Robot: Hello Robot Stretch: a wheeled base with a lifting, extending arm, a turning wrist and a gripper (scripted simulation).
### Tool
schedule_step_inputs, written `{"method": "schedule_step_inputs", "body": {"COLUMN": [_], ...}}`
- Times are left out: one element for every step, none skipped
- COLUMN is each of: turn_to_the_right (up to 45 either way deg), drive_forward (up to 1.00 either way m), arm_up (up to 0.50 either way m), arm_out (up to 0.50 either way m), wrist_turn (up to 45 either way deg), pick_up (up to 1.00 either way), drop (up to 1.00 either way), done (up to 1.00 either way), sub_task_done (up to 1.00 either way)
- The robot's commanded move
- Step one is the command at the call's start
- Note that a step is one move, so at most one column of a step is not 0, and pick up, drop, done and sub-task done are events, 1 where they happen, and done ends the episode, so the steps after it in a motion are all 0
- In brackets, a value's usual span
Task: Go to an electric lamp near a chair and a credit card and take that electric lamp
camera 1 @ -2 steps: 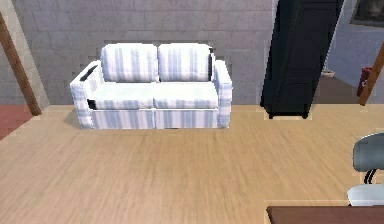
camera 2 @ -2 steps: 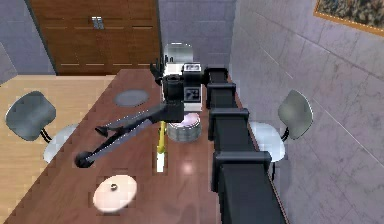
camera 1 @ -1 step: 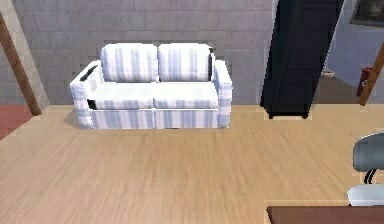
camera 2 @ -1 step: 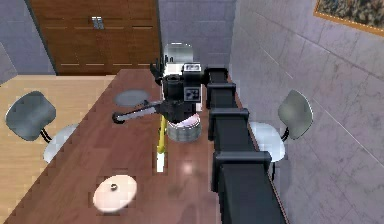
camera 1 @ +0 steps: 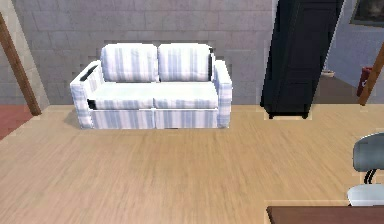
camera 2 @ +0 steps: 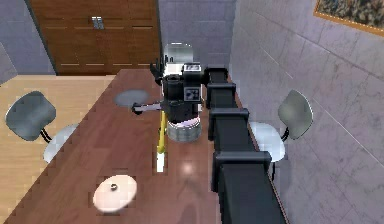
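Observation:
On the long dark wooden table point(camera 2: 110, 140), a short dark cylinder with a pale band point(camera 2: 184, 131) stands beside the arm. Its shape is not plain. A thin yellow stick point(camera 2: 160, 145) lies next to it, pointing down the table. The arm's dark bar point(camera 2: 232, 150) rises along the table's right side to two white marked squares. Left of them is the gripper point(camera 2: 148, 105), its thin fingers above the tabletop near a grey disc point(camera 2: 130, 98). I cannot tell whether it holds anything. Grey chairs stand on both sides of the table point(camera 2: 32, 115) point(camera 2: 290, 115).
The electric lamp, its pale round shade seen from above, stands near the table's near end. A brown double door point(camera 2: 95, 35) is beyond the table, and a grey stone wall with a framed picture point(camera 2: 350, 12) runs on the right. Ahead are a striped sofa point(camera 1: 150, 88), a black cabinet point(camera 1: 298, 60) and open wood floor.

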Motion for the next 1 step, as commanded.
{"method": "schedule_step_inputs", "body": {"turn_to_the_right": [0.0], "drive_forward": [0.00], "arm_up": [-0.30], "arm_out": [0.00], "wrist_turn": [0.0], "pick_up": [0.00], "drop": [0.00], "done": [0.00], "sub_task_done": [0.00]}}
